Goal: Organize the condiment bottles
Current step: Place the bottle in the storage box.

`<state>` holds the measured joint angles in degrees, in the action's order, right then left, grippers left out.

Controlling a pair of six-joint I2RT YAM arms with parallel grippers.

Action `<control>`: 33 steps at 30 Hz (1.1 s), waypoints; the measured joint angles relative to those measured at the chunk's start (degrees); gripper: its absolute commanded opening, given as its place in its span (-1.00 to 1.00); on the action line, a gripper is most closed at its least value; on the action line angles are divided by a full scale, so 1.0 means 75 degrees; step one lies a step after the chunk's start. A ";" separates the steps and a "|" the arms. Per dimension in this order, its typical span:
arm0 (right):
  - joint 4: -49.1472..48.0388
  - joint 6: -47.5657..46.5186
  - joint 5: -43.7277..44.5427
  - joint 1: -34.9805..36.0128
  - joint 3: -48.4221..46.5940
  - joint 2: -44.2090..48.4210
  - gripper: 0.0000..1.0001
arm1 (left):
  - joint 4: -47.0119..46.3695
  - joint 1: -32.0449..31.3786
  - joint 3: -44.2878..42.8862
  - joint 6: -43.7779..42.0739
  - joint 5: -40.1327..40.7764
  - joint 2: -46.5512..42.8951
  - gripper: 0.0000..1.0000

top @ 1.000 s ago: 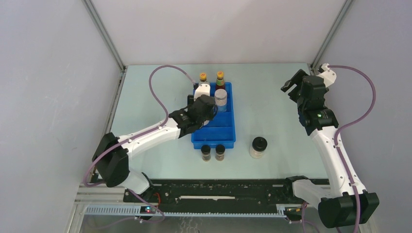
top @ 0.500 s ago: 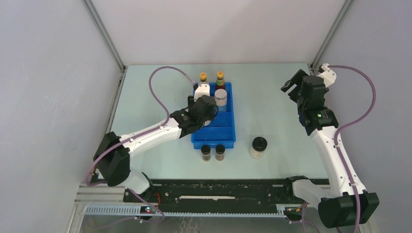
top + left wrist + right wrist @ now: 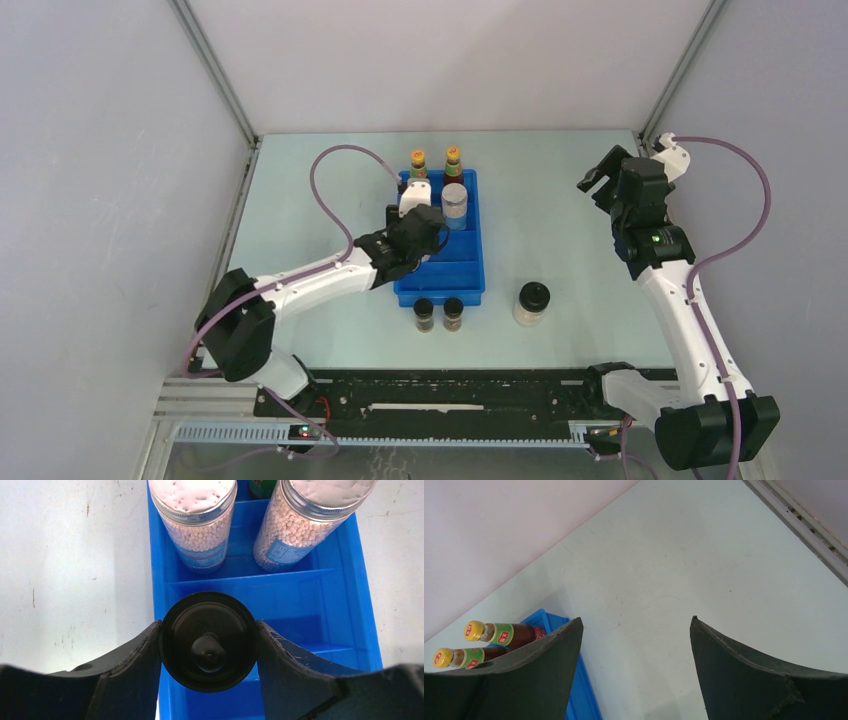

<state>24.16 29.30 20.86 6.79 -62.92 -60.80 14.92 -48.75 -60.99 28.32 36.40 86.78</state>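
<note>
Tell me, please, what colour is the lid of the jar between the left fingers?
The jar lid is black, clearest in the left wrist view.

Bright, even, diffuse light throughout; shadows are soft and faint, and all three views look sharp.

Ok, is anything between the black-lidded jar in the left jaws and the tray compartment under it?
Nothing visible. The black-lidded jar is held over a bare compartment of the blue tray; the grey-lidded jars stand in the next one. The spot beneath the lid is hidden.
</note>
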 measured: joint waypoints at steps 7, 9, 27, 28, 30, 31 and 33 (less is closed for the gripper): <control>0.0003 0.0000 0.0000 0.0000 0.0000 0.0000 0.73 | -0.0184 0.0000 0.0131 0.0000 0.0055 0.0143 -1.00; 0.0003 0.0000 0.0000 0.0000 0.0000 0.0000 0.73 | -0.0230 0.0000 0.0154 -0.0003 0.0064 0.0178 -1.00; 0.0003 -0.0003 0.0000 0.0009 0.0000 0.0000 0.73 | -0.0382 0.0000 0.0166 0.0026 0.0032 0.0405 -1.00; 0.0000 -0.0003 0.0000 0.0009 0.0000 0.0000 0.73 | -0.0382 0.0000 0.0166 0.0026 0.0032 0.0411 -1.00; 0.0000 -0.0006 0.0000 0.0009 0.0000 0.0000 0.73 | -0.0382 0.0000 0.0166 0.0026 0.0009 0.0420 -1.00; 0.0000 -0.0006 0.0000 0.0009 0.0000 0.0003 0.73 | -0.0388 0.0000 0.0166 0.0029 -0.0006 0.0428 -1.00; 0.0000 -0.0012 0.0000 0.0009 0.0000 0.0009 0.73 | -0.0402 0.0000 0.0166 0.0029 -0.0023 0.0434 -1.00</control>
<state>24.16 29.21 20.86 6.85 -62.92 -60.73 11.90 -48.75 -59.75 28.53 36.23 90.04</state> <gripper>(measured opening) 0.868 0.648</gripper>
